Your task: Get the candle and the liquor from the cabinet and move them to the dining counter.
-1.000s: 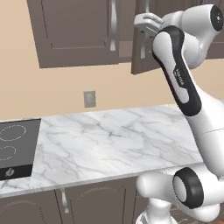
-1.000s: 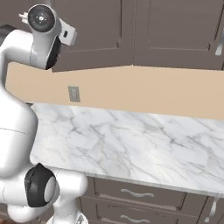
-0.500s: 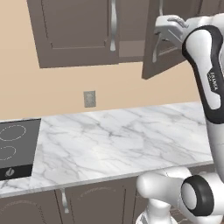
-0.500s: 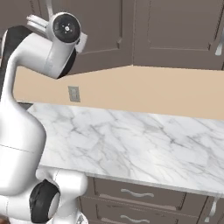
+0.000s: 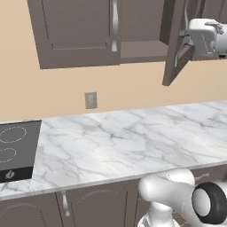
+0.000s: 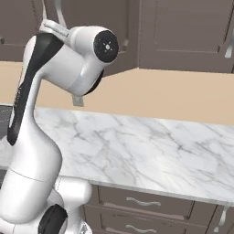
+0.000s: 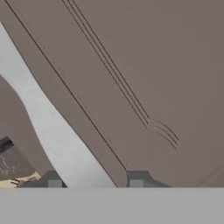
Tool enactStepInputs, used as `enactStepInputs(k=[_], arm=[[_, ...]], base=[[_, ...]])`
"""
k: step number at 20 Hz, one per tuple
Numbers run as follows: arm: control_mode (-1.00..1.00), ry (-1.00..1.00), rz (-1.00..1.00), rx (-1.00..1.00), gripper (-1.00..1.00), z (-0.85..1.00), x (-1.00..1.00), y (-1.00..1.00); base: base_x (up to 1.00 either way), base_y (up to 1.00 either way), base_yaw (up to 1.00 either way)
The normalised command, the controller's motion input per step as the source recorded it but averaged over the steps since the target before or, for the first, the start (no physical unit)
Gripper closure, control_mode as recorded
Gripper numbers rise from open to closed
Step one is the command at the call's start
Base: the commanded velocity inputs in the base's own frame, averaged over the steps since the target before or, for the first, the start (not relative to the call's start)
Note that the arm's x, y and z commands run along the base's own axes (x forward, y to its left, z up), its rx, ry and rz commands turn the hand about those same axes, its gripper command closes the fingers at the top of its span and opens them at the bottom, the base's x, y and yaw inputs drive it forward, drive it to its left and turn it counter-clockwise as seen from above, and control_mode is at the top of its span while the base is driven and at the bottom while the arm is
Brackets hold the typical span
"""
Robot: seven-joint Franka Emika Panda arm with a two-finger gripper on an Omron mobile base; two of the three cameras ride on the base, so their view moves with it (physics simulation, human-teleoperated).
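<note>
A white robot arm reaches up to the cabinet [image 5: 80,33], a dark brown wall unit with panelled doors, above a marble counter [image 5: 133,142] in a rendered kitchen. In the left base view, one cabinet door [image 5: 174,44] stands swung out toward the camera, its bare lower shelf showing in the gap beside it, while the neighbouring door with its long silver bar handle [image 5: 115,24] is closed. The gripper [image 5: 182,42] sits right at the open door's front, at the door's own bar handle. In the hand view, that silver handle [image 7: 52,127] runs diagonally down between the two dark fingertips [image 7: 136,181], with the brown door panel close behind it; the jaws stand slightly apart with the bar between them, and whether they press on it cannot be told. A grey wall outlet [image 5: 90,100] is set in the beige wall below the cabinet, and a black cooktop [image 5: 15,148] lies at the counter's left end. In the right base view the arm's upper joint [image 6: 106,45] rises in front of the cabinet doors, over dark drawers [image 6: 146,203] with silver handles below the counter.
</note>
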Motion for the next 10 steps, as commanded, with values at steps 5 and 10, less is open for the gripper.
enactStepInputs(k=[5,10], arm=[[-1.0,0.03,0.11,0.15,1.0,0.0,-0.22,-0.71],[-1.0,0.08,0.08,0.15,1.0,-0.03,-0.13,-0.61]], base=[[0.0,0.0,0.0],[0.0,0.0,0.0]])
